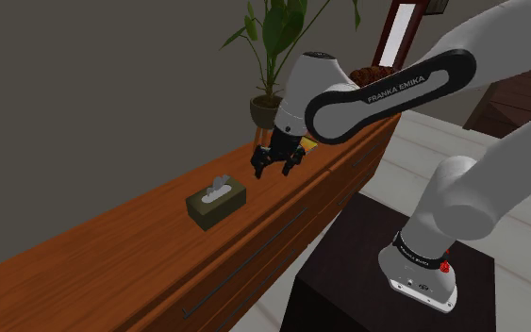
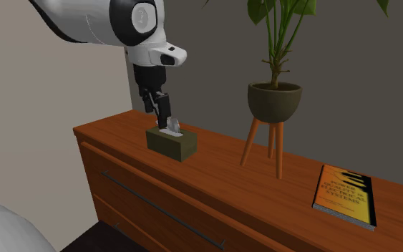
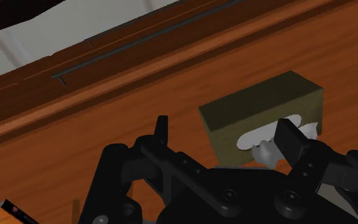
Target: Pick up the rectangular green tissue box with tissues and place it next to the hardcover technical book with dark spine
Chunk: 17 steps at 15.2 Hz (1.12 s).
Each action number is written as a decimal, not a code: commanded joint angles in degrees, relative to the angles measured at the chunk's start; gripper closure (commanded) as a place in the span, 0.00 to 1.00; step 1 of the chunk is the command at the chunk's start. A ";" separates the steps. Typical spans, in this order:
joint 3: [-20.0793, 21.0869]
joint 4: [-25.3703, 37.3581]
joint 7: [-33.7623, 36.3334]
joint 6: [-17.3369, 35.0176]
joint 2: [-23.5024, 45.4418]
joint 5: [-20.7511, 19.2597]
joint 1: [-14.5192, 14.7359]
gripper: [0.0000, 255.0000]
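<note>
Pincer [image 3: 224, 127] spread near one tissue box [image 3: 260, 108]; one book [image 2: 345, 195].

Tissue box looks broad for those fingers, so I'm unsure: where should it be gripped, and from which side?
Probably from above, clamping the tissue box across its narrower width, on the long side walls. It lies flat on the dresser; the tissues on top are soft.

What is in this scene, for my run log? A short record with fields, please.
surface: wooden dresser with drawers
box: olive green, resting on the dresser, white tissue sticking out on top
claw: open, above the dresser near the box, holding nothing
plant: potted, on a legged stand, between box and book
book: orange cover, lying flat on the dresser
</note>
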 commanded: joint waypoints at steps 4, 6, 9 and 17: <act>4.39 5.09 8.08 10.33 10.67 -1.66 -0.96 0.00; 5.92 7.55 12.04 13.90 14.98 -3.88 -1.61 0.00; 7.54 11.83 19.32 18.51 21.55 -9.34 -2.34 0.00; 5.72 18.25 30.76 24.61 32.38 -20.73 -0.31 0.00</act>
